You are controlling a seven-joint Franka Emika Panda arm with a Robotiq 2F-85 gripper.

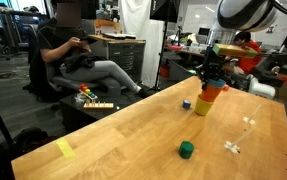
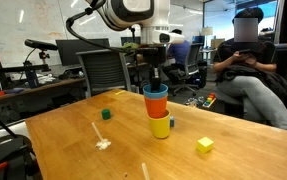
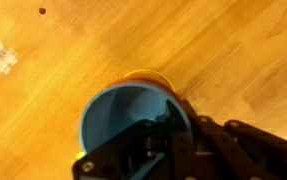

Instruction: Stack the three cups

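Observation:
The three cups stand nested in one stack on the wooden table in both exterior views: the yellow cup point(image 2: 161, 127) at the bottom, the orange-red cup point(image 2: 156, 104) in it, the blue cup point(image 2: 155, 91) on top. The stack also shows in an exterior view point(image 1: 207, 100). My gripper point(image 2: 154, 80) is straight above the stack, with its fingers at the blue cup's rim. In the wrist view the blue cup point(image 3: 118, 120) fills the lower middle, and an orange rim point(image 3: 148, 75) peeks out behind it. One finger of my gripper point(image 3: 155, 140) is inside the cup, and it looks shut on the wall.
A small dark green block point(image 1: 186, 150) point(image 2: 106, 114), a tiny blue block point(image 1: 186, 103) and a yellow block point(image 2: 204, 145) point(image 1: 64, 148) lie on the table. White scraps point(image 1: 233, 148) point(image 2: 102, 143) lie nearby. A seated person point(image 2: 245, 60) is beyond the table edge.

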